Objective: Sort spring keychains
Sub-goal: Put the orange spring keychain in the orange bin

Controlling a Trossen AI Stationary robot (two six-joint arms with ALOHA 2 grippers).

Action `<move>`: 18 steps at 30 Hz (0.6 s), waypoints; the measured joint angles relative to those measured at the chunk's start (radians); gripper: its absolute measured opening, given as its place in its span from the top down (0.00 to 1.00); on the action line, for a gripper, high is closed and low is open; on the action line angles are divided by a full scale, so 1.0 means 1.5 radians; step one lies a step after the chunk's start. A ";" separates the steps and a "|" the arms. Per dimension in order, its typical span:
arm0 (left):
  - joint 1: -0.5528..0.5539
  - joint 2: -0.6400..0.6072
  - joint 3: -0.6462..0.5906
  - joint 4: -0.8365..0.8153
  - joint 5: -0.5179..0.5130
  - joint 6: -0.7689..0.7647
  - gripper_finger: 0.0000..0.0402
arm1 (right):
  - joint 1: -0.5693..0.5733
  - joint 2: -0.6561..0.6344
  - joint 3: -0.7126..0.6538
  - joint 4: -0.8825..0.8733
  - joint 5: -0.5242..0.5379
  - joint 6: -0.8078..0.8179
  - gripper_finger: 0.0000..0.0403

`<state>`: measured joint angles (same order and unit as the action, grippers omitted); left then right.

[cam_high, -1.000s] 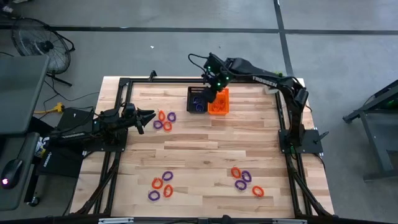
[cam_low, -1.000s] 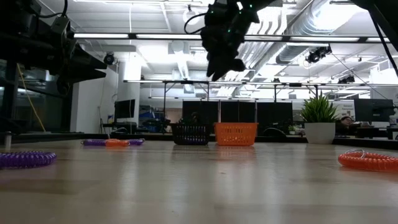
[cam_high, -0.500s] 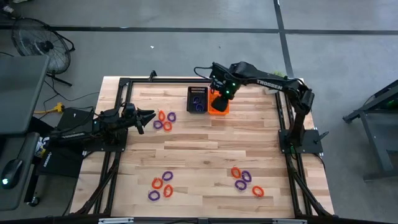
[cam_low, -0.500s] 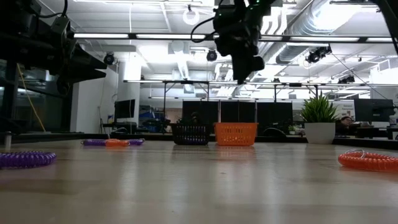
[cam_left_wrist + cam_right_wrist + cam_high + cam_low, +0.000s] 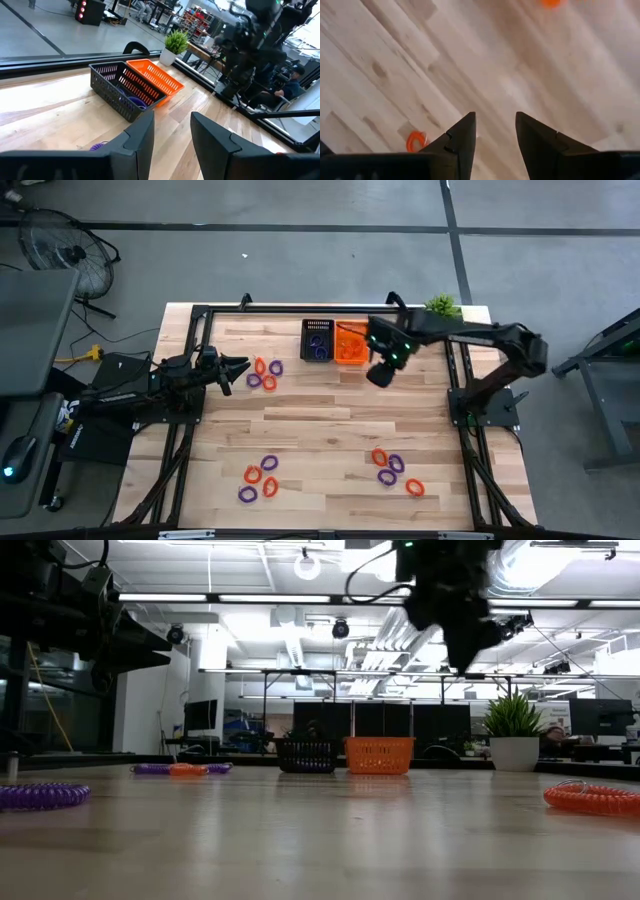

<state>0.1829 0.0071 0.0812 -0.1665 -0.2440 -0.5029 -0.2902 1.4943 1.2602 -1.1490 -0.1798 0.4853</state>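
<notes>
Orange and purple spring keychains lie flat on the wood in three groups: one (image 5: pixel 265 373) just beyond my left gripper (image 5: pixel 243 364), one (image 5: pixel 258 478) near the left of the near edge, one (image 5: pixel 395 469) near the right of the near edge. A purple one (image 5: pixel 136 102) lies in the black basket (image 5: pixel 318 340). My left gripper (image 5: pixel 172 125) is open and empty, held level and pointing at the baskets. My right gripper (image 5: pixel 378 377) hangs open and empty above bare wood, right of and nearer than the orange basket (image 5: pixel 350 343). Its wrist view shows its fingers (image 5: pixel 495 120) apart and an orange keychain (image 5: pixel 416 141) below.
The black and orange baskets stand side by side at the middle of the far edge (image 5: pixel 306 755) (image 5: pixel 379 754). A potted plant (image 5: pixel 441 305) sits just inside the far right corner. Black frame rails (image 5: pixel 455 370) run along the table's sides. Bare wood lies across the table's middle.
My right gripper has swung from above the gap between the two baskets, across the orange basket, toward the table's right and near edges, and now hangs beside the orange basket. The left arm has kept still.
</notes>
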 joint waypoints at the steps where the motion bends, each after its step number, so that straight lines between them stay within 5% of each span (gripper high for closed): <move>1: 0.000 0.000 0.000 0.000 0.000 0.000 0.69 | 0.011 -0.019 -0.026 0.009 -0.002 0.025 0.67; 10: 0.000 0.000 0.000 0.000 0.000 0.000 0.69 | 0.138 -0.151 -0.222 0.137 0.000 0.155 0.67; 18: 0.000 0.000 0.000 0.000 0.000 0.000 0.69 | 0.259 -0.169 -0.330 0.232 0.012 0.168 0.67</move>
<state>0.1829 0.0069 0.0812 -0.1665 -0.2440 -0.5026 0.0984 1.2411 0.7655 -0.8016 -0.1623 0.7372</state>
